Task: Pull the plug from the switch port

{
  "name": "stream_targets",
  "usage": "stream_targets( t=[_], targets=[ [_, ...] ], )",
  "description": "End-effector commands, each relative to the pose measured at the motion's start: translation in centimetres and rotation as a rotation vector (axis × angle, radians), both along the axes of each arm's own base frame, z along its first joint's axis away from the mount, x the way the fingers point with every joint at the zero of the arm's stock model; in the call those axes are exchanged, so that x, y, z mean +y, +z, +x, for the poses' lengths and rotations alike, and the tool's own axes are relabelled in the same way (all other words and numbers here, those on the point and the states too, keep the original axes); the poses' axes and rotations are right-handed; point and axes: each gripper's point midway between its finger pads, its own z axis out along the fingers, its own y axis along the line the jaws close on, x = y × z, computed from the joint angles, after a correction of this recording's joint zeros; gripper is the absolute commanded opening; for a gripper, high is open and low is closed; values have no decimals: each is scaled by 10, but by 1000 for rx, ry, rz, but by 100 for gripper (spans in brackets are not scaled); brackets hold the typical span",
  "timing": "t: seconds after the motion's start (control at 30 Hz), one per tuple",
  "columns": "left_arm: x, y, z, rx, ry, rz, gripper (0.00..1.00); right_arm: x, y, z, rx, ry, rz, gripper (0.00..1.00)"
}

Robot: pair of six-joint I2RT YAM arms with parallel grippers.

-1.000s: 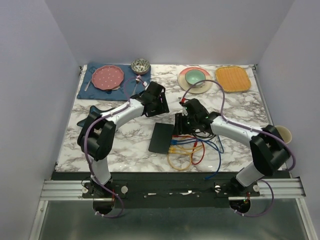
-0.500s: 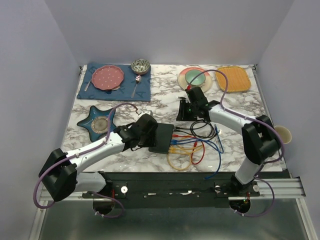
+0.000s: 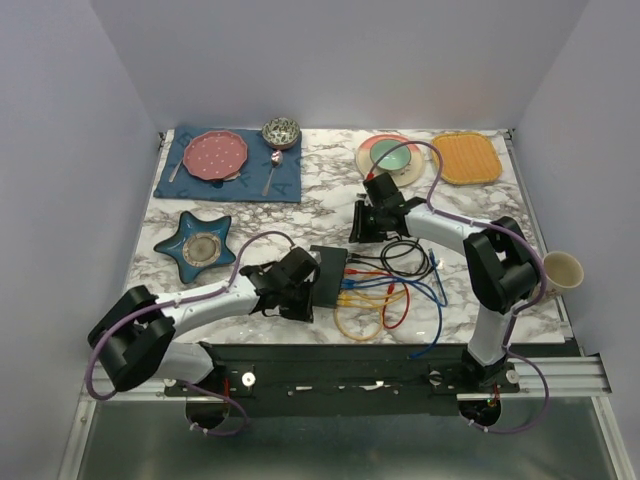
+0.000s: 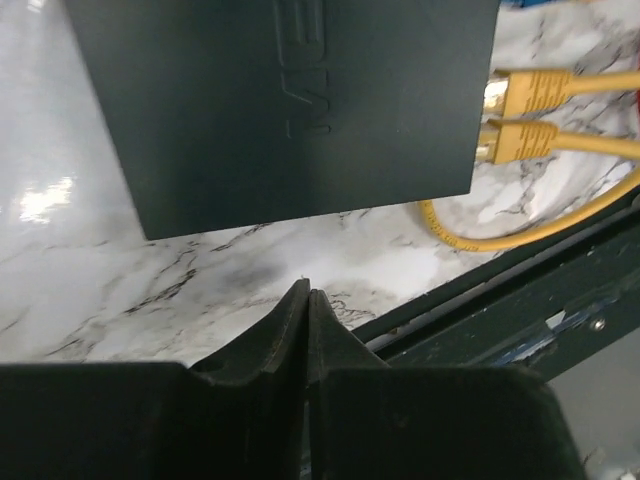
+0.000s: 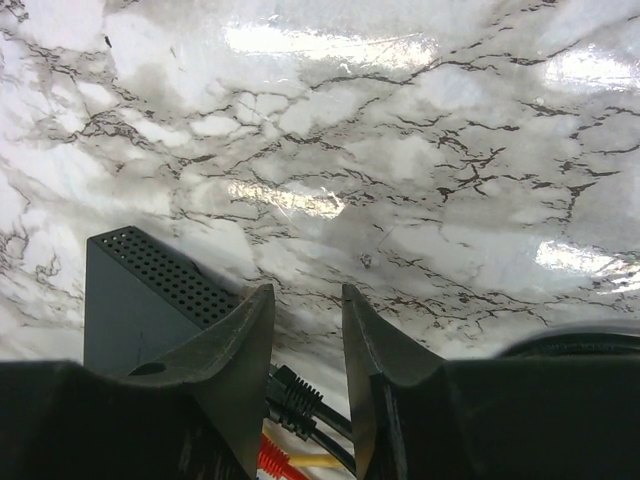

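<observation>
The switch (image 3: 331,262) is a flat black box lying mid-table, with several cable plugs (image 3: 352,280) in black, red, blue and yellow in the sockets along its right edge. In the left wrist view its top (image 4: 280,100) fills the upper frame, with two yellow plugs (image 4: 525,115) seated on the right. My left gripper (image 3: 308,292) (image 4: 307,292) is shut on nothing, its tips over marble just off the switch's near end. My right gripper (image 3: 361,228) (image 5: 306,300) is open at the switch's far end (image 5: 130,300); black plugs (image 5: 300,395) show low in the gap, untouched.
Loose cable loops (image 3: 385,300) lie right of the switch. A blue star dish (image 3: 205,247) sits to the left. At the back are a pink plate (image 3: 218,155) on a blue mat, a green bowl on a plate (image 3: 390,155) and an orange mat (image 3: 465,158). A cup (image 3: 562,268) stands far right.
My left arm has swung from the back of the table down to the switch's near end, and its gripper has shut. The right gripper has drawn back from the plugs and narrowed slightly.
</observation>
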Motion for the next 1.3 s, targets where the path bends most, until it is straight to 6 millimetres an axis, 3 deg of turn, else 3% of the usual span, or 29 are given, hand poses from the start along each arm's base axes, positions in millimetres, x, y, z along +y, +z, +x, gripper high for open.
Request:
stream_targets(
  t=[0.0,0.07,0.1,0.3,0.33,0.43,0.5,0.53,0.57,0.63,0.67,0.73,0.77,0.9,1.1,1.23,1.27],
  targets=[
    [-18,-19,-18,101,-109,-52,12,-13,-14,-18,34,6,-49,41],
    [-22,-23,-14,109,-111,-41,12,-18,-17,-25,38,6,-56,40],
    [-21,-30,-12,119,-103,-15,12,-25,-27,-37,67,4,-68,40],
    [-13,-49,23,99,1,98,12,-31,-28,-67,72,36,-42,39],
    [-16,-46,32,93,17,87,12,-36,-34,-78,88,44,-51,39],
    [-9,-42,60,91,89,74,12,-37,-26,-90,63,55,-28,39],
    [-14,-33,82,66,113,60,12,-37,-20,-98,56,66,3,39],
    [-19,-19,105,29,131,35,12,-36,-18,-100,53,69,12,39],
    [-21,-15,112,30,131,40,12,-35,-16,-101,52,74,24,39],
    [-26,-14,129,25,131,50,12,-32,-11,-99,41,75,39,39],
    [-35,2,146,-5,126,34,12,-30,-9,-97,39,79,44,39],
    [-42,4,161,-12,126,41,13,-26,-6,-90,30,85,46,39],
    [-48,17,176,-39,132,27,13,-24,-7,-89,37,91,49,39],
    [-52,29,203,-59,159,5,15,-12,-3,-85,47,114,83,40],
    [-38,41,221,-102,210,2,18,-18,-1,-77,21,85,48,41],
    [-19,53,222,-166,257,31,22,-32,17,-64,-69,12,4,43],
    [-13,48,217,-164,264,52,23,-34,20,-62,-84,2,-2,43]
  ],
)
